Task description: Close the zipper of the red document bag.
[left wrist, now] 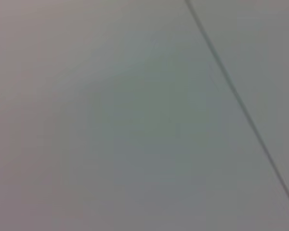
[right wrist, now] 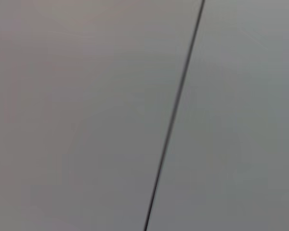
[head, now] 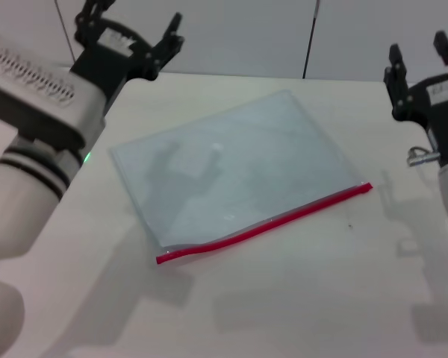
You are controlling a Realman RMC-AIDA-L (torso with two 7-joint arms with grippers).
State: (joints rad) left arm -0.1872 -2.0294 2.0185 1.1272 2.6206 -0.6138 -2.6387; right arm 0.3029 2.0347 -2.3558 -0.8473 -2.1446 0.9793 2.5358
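The red document bag (head: 231, 168), a flat translucent pale blue-grey pouch, lies on the white table in the middle of the head view. Its zipper (head: 265, 225), a thin red strip, runs along the near long edge from lower left to right. My left gripper (head: 134, 30) hangs high at the far left, above the table's back edge and clear of the bag, its fingers spread open. At the far right my right gripper (head: 418, 52) is raised above the table, open, with nothing in it. Both wrist views show only a grey wall.
The white table (head: 284, 298) stretches around the bag. Behind it stands a pale wall with a dark vertical seam (head: 310, 37), which also crosses the left wrist view as seam (left wrist: 241, 103) and the right wrist view as seam (right wrist: 176, 110).
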